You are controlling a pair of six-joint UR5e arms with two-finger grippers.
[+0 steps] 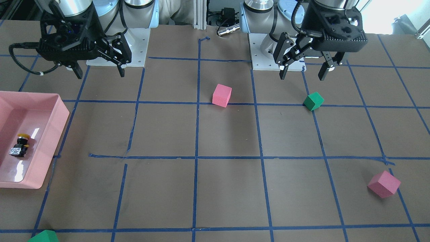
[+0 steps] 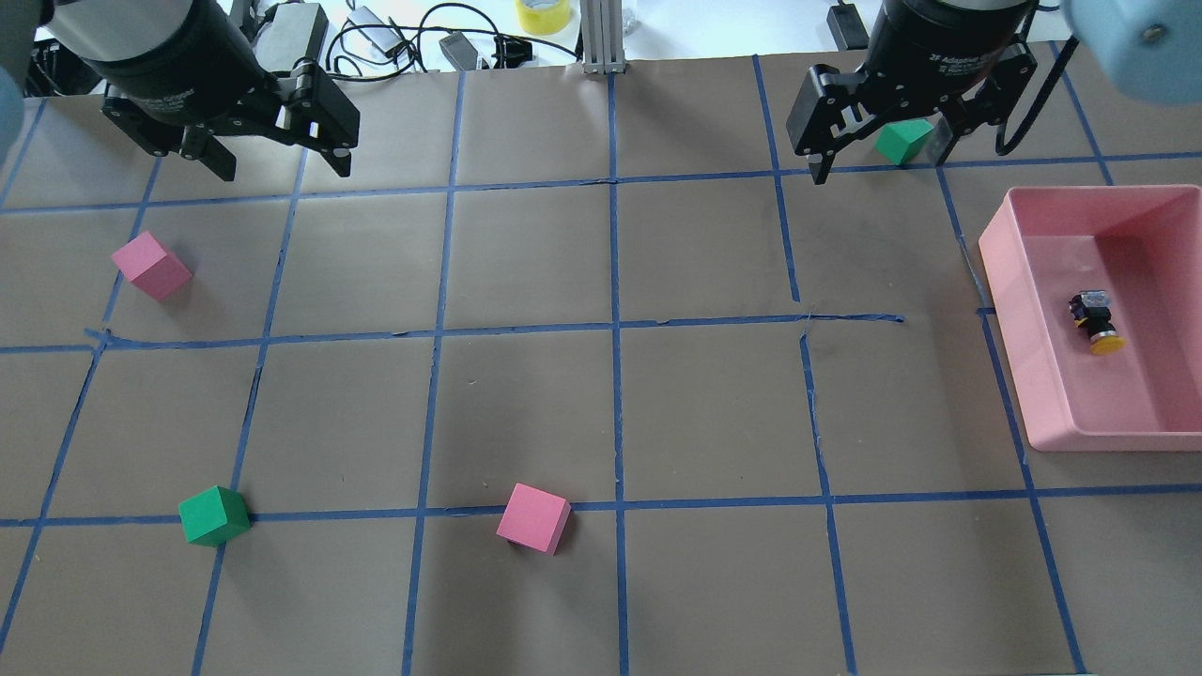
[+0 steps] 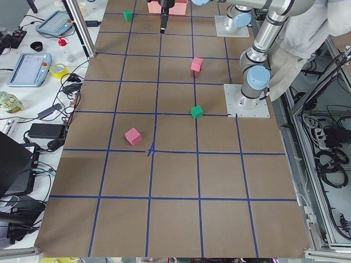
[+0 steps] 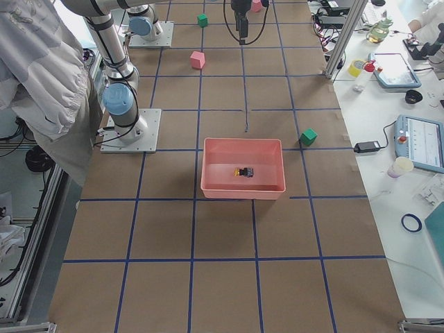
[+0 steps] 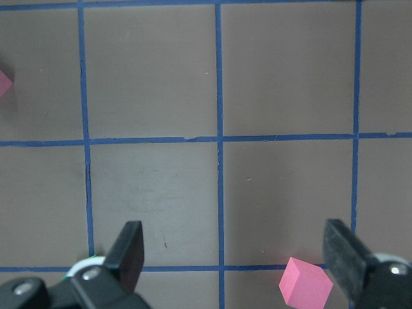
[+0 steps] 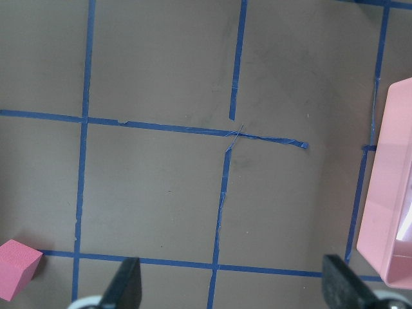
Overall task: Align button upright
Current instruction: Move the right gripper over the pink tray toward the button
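The button (image 1: 20, 146) lies on its side in the pink tray (image 1: 60, 114), yellow cap toward the robot, silvery end away. It also shows in the overhead view (image 2: 1094, 321) and the exterior right view (image 4: 244, 171). My right gripper (image 1: 100, 74) is open and empty, held above the table well apart from the tray; it also shows in the overhead view (image 2: 878, 164) and its own wrist view (image 6: 233, 283). My left gripper (image 1: 302, 75) is open and empty on the other side of the table, as the overhead view (image 2: 282, 171) and its wrist view (image 5: 237, 257) also show.
Foam cubes lie scattered on the blue-taped brown table: a pink one (image 1: 222, 95) at mid-table, a green one (image 1: 313, 101) below my left gripper, a pink one (image 1: 384, 184) at the far left side, a green one (image 1: 43, 237) beyond the tray. The tray's edge shows in the right wrist view (image 6: 393, 212).
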